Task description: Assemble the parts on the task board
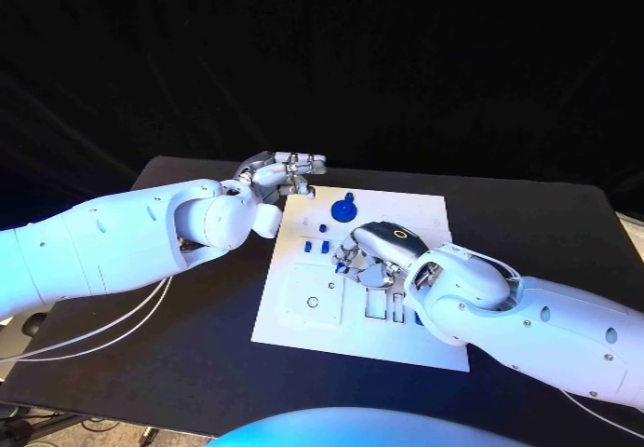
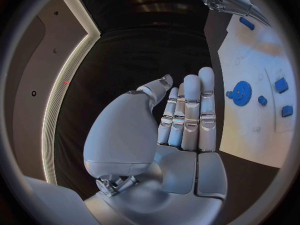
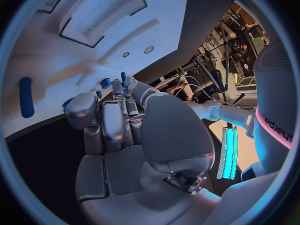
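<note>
The board [image 1: 302, 317] sits mid-frame in the head view. The left hand [image 1: 282, 172] hovers at its upper left corner, fingers straight and together, holding nothing. The right hand [image 1: 373, 256] hovers over the board's middle, fingers curled above small blue parts [image 1: 318, 248]; whether it grips one I can't tell. A blue gear [image 1: 345, 209] lies near the top edge.

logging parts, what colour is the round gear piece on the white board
Blue. The round toothed gear piece on the white task board shows best in the left wrist view.
</note>
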You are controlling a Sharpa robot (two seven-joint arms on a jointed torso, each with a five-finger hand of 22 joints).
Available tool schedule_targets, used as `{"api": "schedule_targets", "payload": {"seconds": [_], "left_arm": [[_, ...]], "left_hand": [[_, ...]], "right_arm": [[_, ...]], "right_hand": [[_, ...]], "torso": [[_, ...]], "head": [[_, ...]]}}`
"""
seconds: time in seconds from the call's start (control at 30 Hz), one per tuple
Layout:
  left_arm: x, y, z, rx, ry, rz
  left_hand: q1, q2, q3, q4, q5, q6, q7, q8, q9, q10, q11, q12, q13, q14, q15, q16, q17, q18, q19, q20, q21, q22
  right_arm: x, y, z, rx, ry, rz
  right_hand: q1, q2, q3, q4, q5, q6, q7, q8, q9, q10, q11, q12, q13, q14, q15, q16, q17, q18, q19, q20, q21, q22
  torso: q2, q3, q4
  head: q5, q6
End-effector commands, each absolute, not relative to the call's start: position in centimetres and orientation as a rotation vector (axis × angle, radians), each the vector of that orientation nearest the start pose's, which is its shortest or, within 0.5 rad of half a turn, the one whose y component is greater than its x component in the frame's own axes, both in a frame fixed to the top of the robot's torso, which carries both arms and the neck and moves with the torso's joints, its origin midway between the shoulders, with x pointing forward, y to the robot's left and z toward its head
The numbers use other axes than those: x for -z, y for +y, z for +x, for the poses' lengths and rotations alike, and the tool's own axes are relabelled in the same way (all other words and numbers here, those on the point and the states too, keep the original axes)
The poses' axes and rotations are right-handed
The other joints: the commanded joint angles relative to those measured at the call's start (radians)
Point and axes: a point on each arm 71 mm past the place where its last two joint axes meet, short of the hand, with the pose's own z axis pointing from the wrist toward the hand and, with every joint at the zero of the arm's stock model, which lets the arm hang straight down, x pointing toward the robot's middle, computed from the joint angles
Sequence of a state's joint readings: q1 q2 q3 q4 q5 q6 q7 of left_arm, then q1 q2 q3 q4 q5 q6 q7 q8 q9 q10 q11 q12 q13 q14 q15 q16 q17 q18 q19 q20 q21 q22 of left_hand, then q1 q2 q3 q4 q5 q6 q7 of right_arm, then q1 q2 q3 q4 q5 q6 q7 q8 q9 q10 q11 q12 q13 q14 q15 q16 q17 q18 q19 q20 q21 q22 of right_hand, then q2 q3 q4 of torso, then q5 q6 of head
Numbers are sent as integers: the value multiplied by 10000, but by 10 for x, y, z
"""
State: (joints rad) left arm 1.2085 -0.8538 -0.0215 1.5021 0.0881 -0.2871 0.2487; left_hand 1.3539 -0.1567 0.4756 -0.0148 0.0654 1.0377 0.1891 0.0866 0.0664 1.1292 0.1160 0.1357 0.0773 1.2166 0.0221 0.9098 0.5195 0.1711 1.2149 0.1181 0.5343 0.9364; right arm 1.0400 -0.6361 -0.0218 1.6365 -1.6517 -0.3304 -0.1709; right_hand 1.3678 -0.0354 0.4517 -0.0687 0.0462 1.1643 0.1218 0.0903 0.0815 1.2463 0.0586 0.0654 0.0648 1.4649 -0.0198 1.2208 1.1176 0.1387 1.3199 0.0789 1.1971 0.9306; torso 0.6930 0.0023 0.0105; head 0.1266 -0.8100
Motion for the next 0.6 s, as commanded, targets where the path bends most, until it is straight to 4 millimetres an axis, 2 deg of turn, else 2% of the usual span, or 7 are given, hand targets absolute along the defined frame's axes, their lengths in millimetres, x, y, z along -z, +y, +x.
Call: {"api": "schedule_targets", "payload": {"seconds": [0.03,0.3,0.43,0.6], "left_arm": [[180,218,496,14996,14972,-12911],[180,217,496,15026,14964,-12891],[180,216,497,15029,14961,-12888],[180,216,497,15026,14987,-12898]], "left_hand": [[46,30,-45,-28,52,-59,14,-4,9,-60,-6,30,-11,-51,22,-47,-12,107,-29,34,-58,-10],[-56,40,-110,38,49,-87,22,6,10,-105,7,69,-12,-53,38,-48,-43,104,-34,51,-94,-41],[-78,37,-130,51,47,-99,25,6,9,-120,9,76,-12,-53,42,-48,-50,104,-34,55,-104,-49],[-90,35,-142,59,47,-106,26,7,8,-130,11,83,-13,-53,44,-47,-55,105,-34,57,-110,-55]], "right_arm": [[231,-61,411,-8862,16750,-4094],[241,-58,413,-8701,17107,-4387],[244,-56,413,-8630,17189,-4533],[246,-55,413,-8617,17256,-4608]], "right_hand": [[86,22,86,6,32,12,92,-31,3,-13,52,-41,4,336,-19,70,21,-198,27,13,47,13],[81,27,109,1,34,4,103,-37,1,-22,58,-42,4,337,-13,74,23,-200,30,17,57,26],[80,32,129,-6,35,-3,109,-42,0,-31,63,-43,3,338,-9,80,29,-200,29,21,61,29],[80,32,139,-12,35,-6,111,-45,0,-35,65,-43,3,337,-7,80,28,-201,29,24,64,32]], "torso": [[2,6,-11],[-4,2,-10],[-8,18,-23],[-5,19,-26]], "head": [[57,-62],[87,-109],[127,-104],[116,-142]]}}
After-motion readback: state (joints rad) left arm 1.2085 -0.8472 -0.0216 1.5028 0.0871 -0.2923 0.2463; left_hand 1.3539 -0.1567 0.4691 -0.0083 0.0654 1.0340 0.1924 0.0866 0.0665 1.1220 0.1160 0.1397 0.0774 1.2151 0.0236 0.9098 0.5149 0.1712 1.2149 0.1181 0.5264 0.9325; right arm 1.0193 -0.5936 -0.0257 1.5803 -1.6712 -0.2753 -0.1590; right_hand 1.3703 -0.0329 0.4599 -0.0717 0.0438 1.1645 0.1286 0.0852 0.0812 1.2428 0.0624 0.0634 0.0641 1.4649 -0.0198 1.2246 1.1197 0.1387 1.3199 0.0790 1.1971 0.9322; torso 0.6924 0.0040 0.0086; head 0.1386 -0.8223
